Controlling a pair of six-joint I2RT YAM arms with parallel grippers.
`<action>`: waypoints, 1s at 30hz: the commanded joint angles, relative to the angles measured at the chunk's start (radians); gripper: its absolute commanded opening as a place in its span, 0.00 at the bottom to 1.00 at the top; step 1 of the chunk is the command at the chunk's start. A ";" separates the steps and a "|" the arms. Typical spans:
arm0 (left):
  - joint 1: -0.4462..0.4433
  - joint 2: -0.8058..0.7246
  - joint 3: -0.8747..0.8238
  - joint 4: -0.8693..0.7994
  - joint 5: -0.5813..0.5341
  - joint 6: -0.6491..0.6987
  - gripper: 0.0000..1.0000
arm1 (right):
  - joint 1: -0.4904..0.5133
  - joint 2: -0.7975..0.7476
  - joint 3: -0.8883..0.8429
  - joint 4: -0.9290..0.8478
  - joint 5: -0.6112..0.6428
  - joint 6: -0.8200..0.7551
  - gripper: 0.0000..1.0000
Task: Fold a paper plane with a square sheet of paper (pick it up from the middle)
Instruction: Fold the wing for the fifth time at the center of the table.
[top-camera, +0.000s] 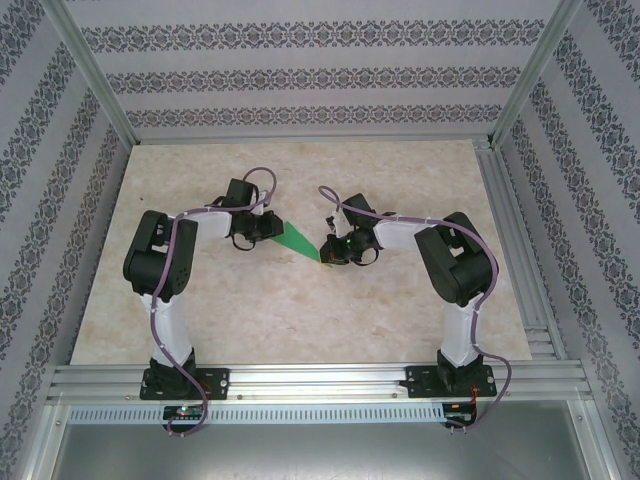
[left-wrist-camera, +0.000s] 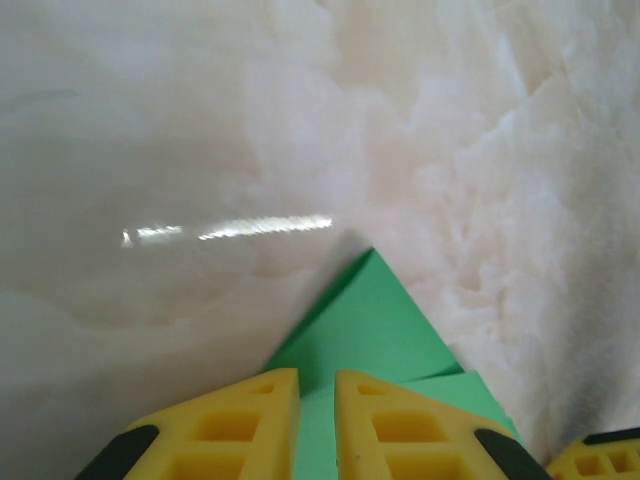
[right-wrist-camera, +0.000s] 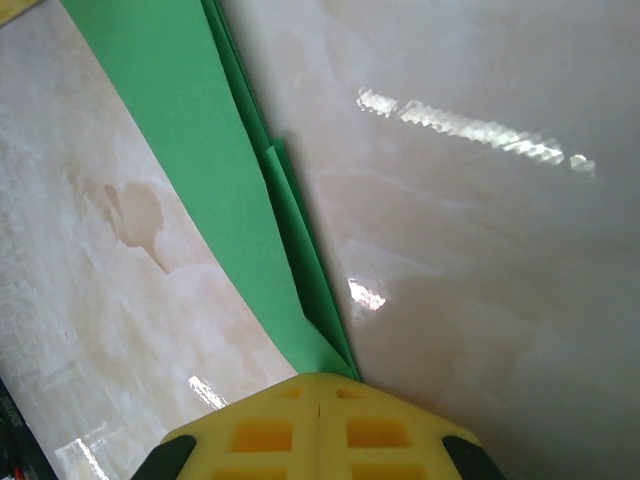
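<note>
Paper plane (top-camera: 297, 238), already a narrow green dart, stretches between both arms with the table (top-camera: 300, 320) under it. Left gripper (left-wrist-camera: 317, 378) is over its wide tail, fingers nearly together. Right gripper (right-wrist-camera: 318, 385) is clamped tight on its nose. For a crisp crease, hold the right pinch firm, layers aligned.

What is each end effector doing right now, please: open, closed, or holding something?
Left end effector: open to a narrow gap, not gripping the folded green paper.
Right end effector: closed on a narrow end of the same paper.
</note>
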 joint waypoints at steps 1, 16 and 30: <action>0.049 0.039 0.028 -0.046 -0.109 0.050 0.19 | -0.017 0.090 -0.058 -0.126 0.179 -0.033 0.01; 0.089 -0.107 0.010 -0.062 -0.118 0.024 0.21 | -0.015 0.080 -0.050 -0.120 0.165 -0.029 0.01; -0.162 -0.275 -0.199 0.127 -0.088 -0.207 0.22 | -0.014 0.087 -0.047 -0.121 0.170 -0.030 0.02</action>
